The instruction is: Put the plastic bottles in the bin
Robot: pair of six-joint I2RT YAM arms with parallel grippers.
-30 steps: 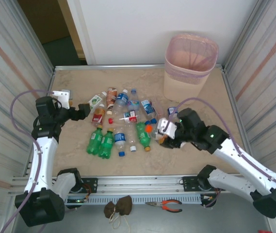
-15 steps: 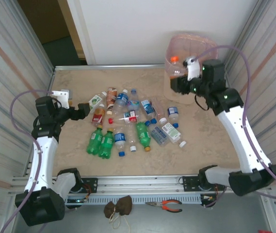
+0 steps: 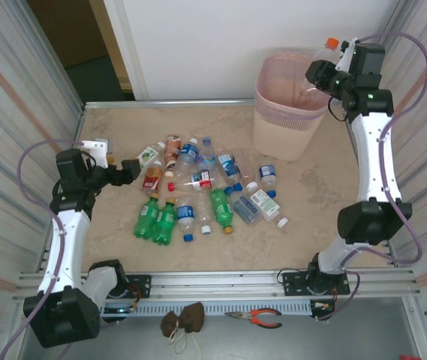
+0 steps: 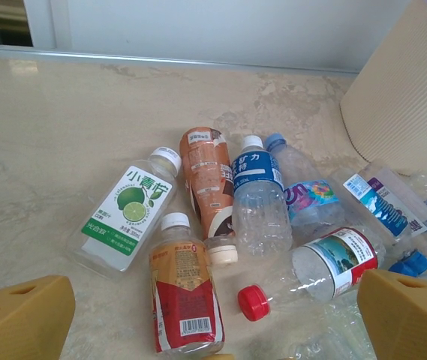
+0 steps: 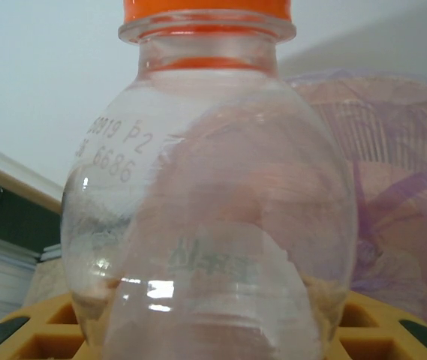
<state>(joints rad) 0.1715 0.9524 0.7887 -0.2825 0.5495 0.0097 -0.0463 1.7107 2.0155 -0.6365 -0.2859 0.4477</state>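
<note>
Plastic bottles (image 3: 198, 191) lie heaped on the table (image 3: 318, 202), the nearest close to the bin (image 3: 292, 120); my right gripper (image 3: 330, 66) grips one clear orange-capped bottle (image 3: 324, 52) high above the bin, seemingly near its far rim; my left gripper (image 3: 128, 172) hangs wide open beside the heap. If I release this close to the rim, the bottle may hit the edge and bounce outside.

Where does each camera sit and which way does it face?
Top external: above, behind the arms, looking down on table, bottle pile, bin; both arms show.
Left wrist: low, facing the pile; left end effector fingers at the bottom corners.
Right wrist: raised, facing the bin past the orange-capped bottle in the right end effector.
Shared: bin in top and right wrist.
</note>
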